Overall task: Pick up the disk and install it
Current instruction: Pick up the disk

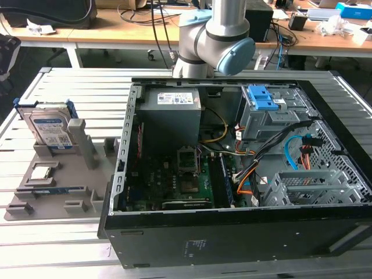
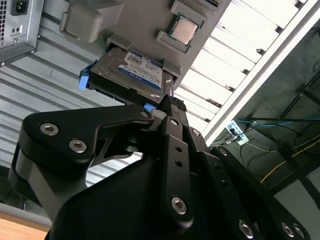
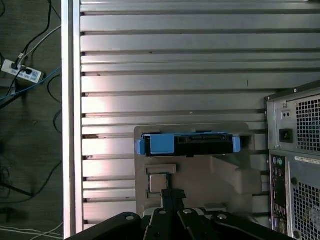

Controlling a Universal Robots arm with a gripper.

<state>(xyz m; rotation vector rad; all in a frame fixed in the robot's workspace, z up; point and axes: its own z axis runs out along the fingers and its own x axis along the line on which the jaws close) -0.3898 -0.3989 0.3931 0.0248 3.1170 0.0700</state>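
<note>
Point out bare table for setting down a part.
Bare slats lie between the grey fixture tray and the table's far edge, and in front of the tray. The open computer case is crowded with cables and boards.

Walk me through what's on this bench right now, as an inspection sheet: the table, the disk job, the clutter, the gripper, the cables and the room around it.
Surface: slatted metal table carrying a grey holder tray and an open computer case.
Job's things: the disk stands upright in a tray slot, not yet picked up.
Clutter: small square chip lying on the tray.
Grippers: the gripper is shut and empty, pointing towards the tray, apart from the disk.
Cables: black, orange and blue cables inside the case; power strip on the floor.
Surroundings: wooden desks with loose items beyond the table.
</note>
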